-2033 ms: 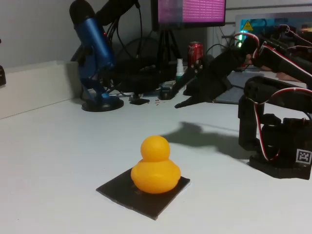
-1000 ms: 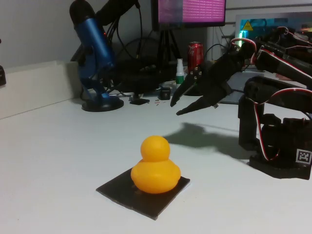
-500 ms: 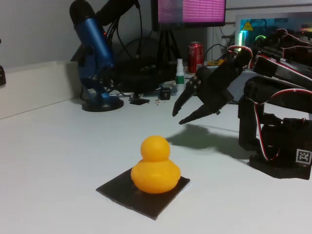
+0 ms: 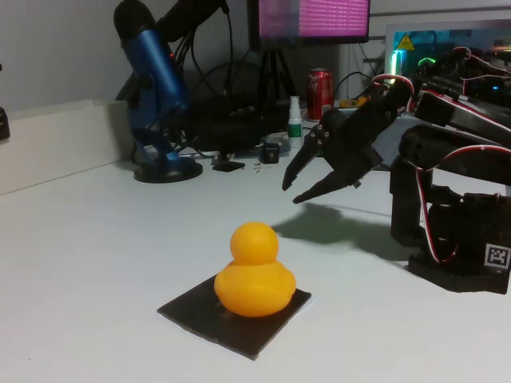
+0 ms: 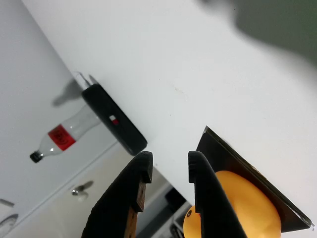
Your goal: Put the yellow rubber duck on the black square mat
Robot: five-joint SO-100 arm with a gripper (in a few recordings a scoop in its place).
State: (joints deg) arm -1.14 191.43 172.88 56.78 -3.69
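Fixed view first: the duck (image 4: 255,274) sits upright on the mat (image 4: 239,319), near the front of the table, its body inside the mat's edges as far as this angle shows. The gripper (image 4: 291,188) hangs in the air well apart from it, up and to the right, jaws parted and holding nothing. Wrist view agrees: two black fingers (image 5: 142,171) with a clear gap between them, the duck (image 5: 233,208) and a corner of the mat (image 5: 223,153) low in the frame beyond them.

So by my reading the placing itself is done, and what's left is getting the arm clear. To do that well, I'd lift and pull away toward the base (image 4: 459,239), keeping the open fingers high above the duck's head. A rubber duck is light and round-bottomed, so one brush would likely roll it off that thin sheet. No need to go back in for a tidy-up; the duck looks stable.

The table (image 4: 96,263) is plain white and smooth, with the arm's shadow lying between gripper and duck. Behind it things get busy: a blue microphone (image 4: 152,88) on a round stand, cables, a red can (image 4: 320,83), a small bottle (image 4: 295,112) and a screen (image 4: 311,20). All of that stands well back from the mat, out of the retreat path.
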